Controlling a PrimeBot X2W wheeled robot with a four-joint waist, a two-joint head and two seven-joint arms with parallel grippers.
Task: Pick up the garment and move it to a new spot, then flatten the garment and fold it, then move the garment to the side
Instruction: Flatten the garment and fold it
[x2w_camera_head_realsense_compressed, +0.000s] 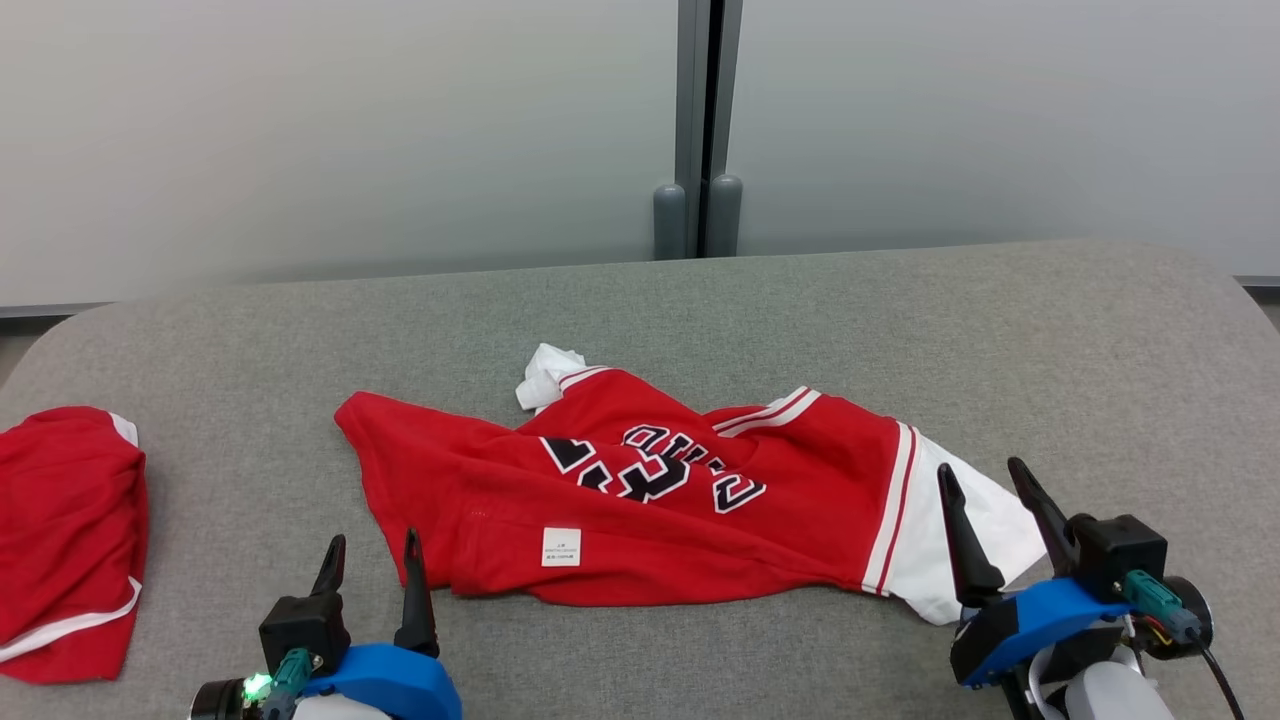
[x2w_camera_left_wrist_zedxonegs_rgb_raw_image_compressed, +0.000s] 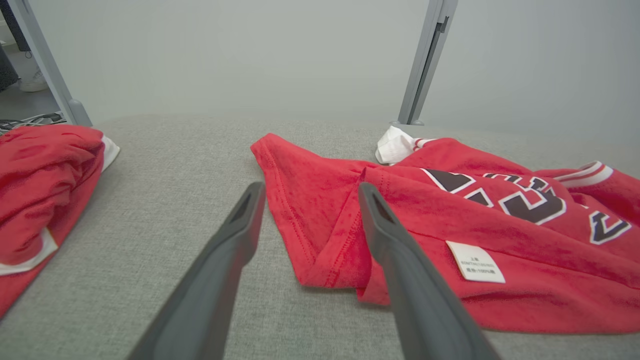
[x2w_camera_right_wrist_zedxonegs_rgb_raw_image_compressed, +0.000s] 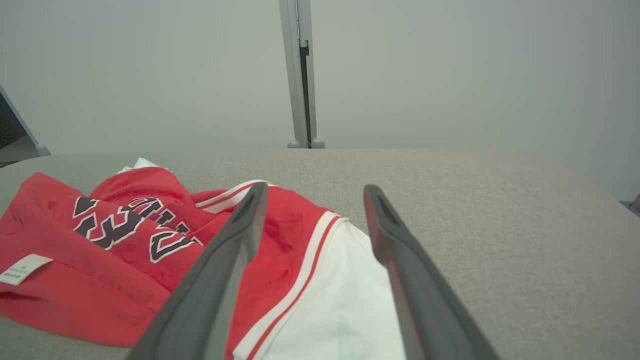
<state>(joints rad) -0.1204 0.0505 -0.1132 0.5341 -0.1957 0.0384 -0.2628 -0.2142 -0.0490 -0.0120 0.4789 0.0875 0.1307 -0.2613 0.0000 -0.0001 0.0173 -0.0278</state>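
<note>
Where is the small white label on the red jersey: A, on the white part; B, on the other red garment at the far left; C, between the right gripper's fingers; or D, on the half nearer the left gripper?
D: the label sits on the red jersey's near edge, close to the left gripper and far from the right gripper.

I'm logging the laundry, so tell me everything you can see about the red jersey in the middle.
The red jersey lies crumpled on the grey padded surface. It looks like soft knit, with dark white-edged lettering facing up, a small white label near its near edge, and a white panel with striped trim at the robot's right. Nothing grips it.
</note>
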